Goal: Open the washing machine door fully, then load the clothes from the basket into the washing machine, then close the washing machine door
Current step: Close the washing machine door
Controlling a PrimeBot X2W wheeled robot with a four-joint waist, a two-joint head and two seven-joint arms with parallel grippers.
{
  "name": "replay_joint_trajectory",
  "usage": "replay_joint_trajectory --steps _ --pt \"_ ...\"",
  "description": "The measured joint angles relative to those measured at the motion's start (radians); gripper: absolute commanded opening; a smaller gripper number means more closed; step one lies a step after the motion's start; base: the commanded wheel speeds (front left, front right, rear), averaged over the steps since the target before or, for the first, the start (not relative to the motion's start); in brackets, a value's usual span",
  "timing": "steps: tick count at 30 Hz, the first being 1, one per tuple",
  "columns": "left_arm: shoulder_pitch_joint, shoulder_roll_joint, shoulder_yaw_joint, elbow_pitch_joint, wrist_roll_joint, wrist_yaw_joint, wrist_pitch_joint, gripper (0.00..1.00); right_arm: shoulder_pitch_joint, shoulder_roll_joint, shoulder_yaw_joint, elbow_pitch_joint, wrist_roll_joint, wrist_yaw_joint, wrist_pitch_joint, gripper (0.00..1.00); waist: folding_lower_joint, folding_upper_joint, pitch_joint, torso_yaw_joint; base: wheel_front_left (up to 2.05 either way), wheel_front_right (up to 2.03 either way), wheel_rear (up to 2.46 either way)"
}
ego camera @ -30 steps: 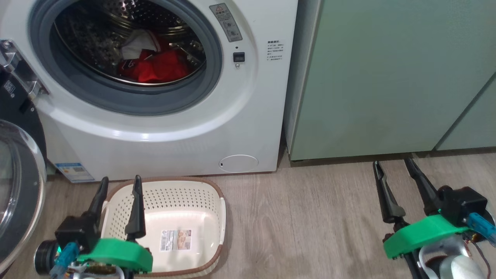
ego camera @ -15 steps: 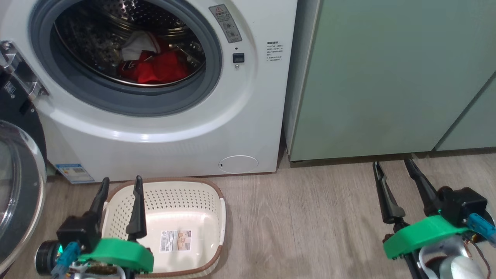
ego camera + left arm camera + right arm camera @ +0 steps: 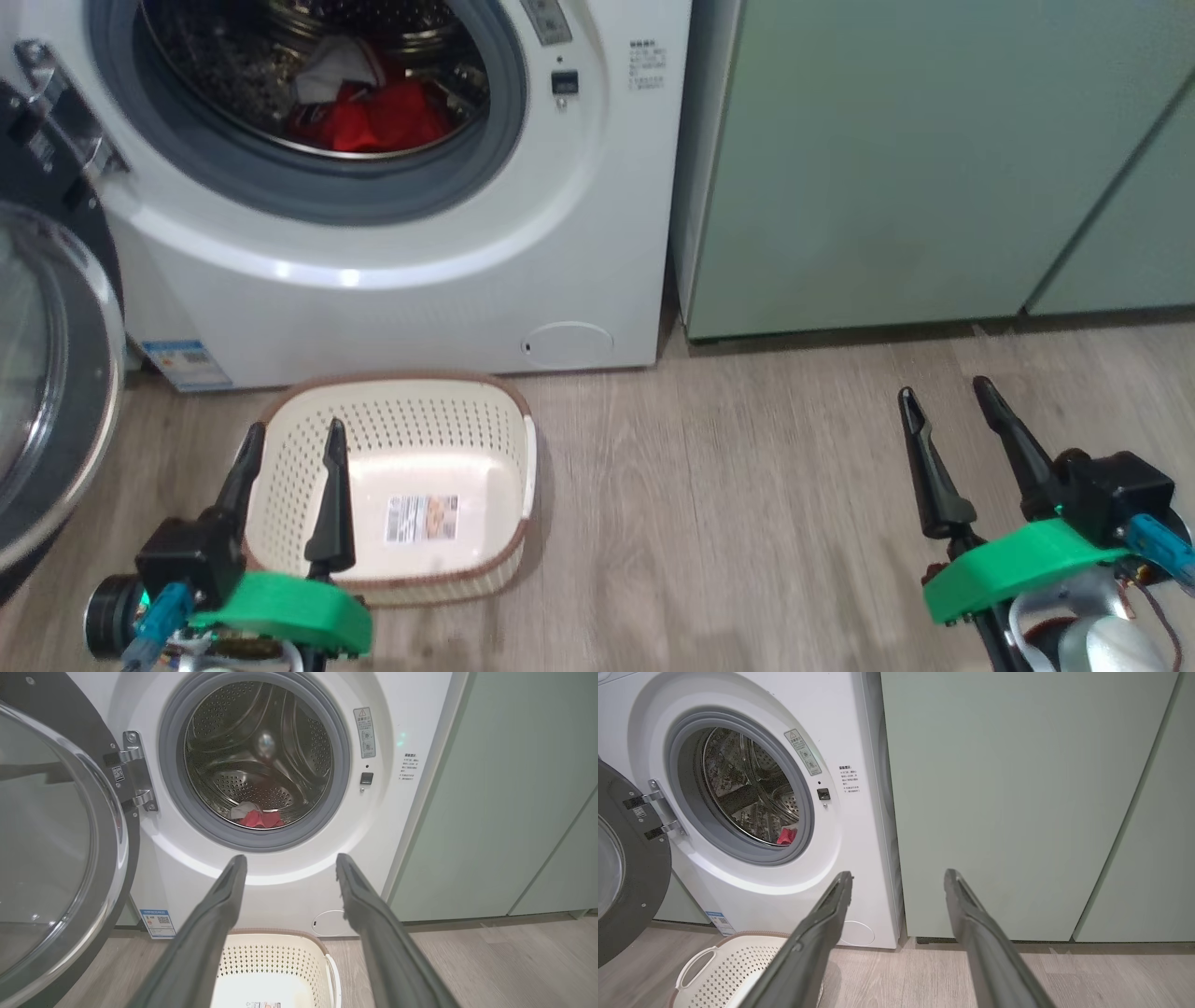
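Now the washing machine door [image 3: 37, 373] stands swung wide at the left of the washing machine [image 3: 392, 280], its glass bowl turned outward. Inside the steel drum the clothes [image 3: 373, 117], red with a patch of white, lie heaped at the bottom. The basket [image 3: 401, 425] sits on the wooden floor [image 3: 728, 504] just in front of the machine, its label sticker showing on the bare bottom. The left tool [image 3: 294, 429] hovers over the basket's near left corner, fingers spread, gripping nothing. The right tool [image 3: 943, 390] hangs well apart to the right, above the floor before the pale green cabinets [image 3: 887, 168], fingers likewise spread.
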Motion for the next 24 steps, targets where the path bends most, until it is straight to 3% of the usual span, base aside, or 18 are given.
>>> replay_joint_trajectory --steps 11,24 --pt "0.002 0.007 -0.006 -0.007 0.0 0.0 0.0 1.0 0.001 0.0 -0.002 0.003 0.01 0.0 -0.004 1.0 0.0 0.0 0.004 -0.001 -1.39 1.39 0.0" --pt "0.005 0.012 -0.009 -0.009 -0.002 0.002 0.0 1.0 0.002 0.0 -0.003 0.01 0.01 0.0 -0.009 1.0 0.0 0.0 0.003 0.0 -0.09 0.09 0.0"
